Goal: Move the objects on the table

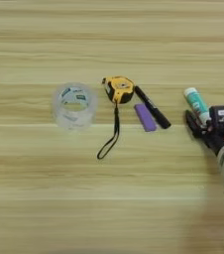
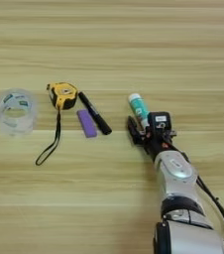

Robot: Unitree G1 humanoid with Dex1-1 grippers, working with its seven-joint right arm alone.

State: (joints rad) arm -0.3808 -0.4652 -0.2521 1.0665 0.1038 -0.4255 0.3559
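Right eye view: black two-fingered hand (image 2: 142,130), fingers apart, straddles the near end of the white-and-teal glue stick (image 2: 138,109), right of the black marker pen (image 2: 95,119) on the tan wooden worktop (image 2: 112,44). Step, likely: grasping; next, closing squarely.

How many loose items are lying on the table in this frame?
5. Clear tape roll far left; tape measure, black marker and purple piece mid-table; glue stick at the gripper. None looks hidden.
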